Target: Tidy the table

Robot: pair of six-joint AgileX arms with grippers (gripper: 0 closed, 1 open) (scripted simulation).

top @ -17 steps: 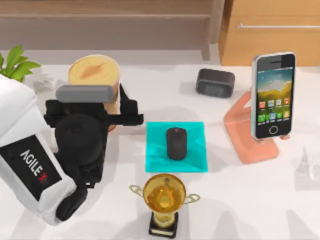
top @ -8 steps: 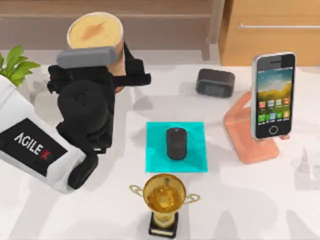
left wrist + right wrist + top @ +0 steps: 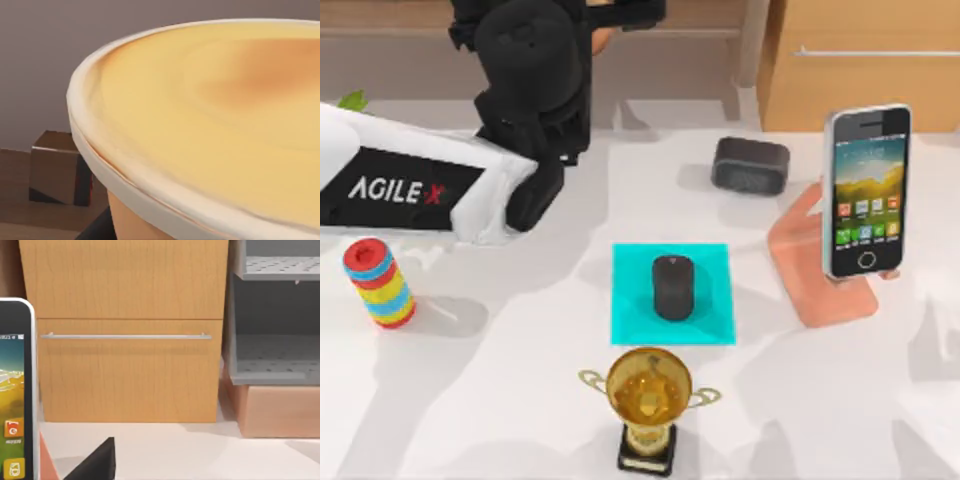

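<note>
Left gripper (image 3: 620, 18) is up past the far edge of the bench (image 3: 500, 400), beyond the cyan mat (image 3: 638, 322) and to its left, over the wooden shelf (image 3: 690, 32). Its jaws are clamped on the cup (image 3: 210, 125). The left wrist view has the cream lid right under the lens. I can't tell the right gripper's state. That arm is idle and its camera faces the cabinet (image 3: 130, 365).

The bench runs under and around the mat on every side. It's rigid, smooth and white, so nothing on it has much friction and things will likely skid if you nudge them. You don't grip the bench itself, you grip what's on it.

- Mouse (image 3: 672, 287), on the mat: probably light, with a rounded, slick shell. Pinch it across the narrow sides.
- Trophy (image 3: 649, 385), just on the near side of the mat: top-heavy and tippy by the look of it. Take the stem above the black base, not the handles.
- Phone (image 3: 866, 190) on its coral stand (image 3: 820, 295), right of the mat: glassy and fragile. Grip the long edges.
- Dark speaker (image 3: 750, 165), beyond the mat and to the right: a stiff box, so grip the flat sides.
- Ring stack (image 3: 378, 283), well left of the mat: may be loose, so grip it low.

The cup's wall is likely thin, so don't squeeze harder.
</note>
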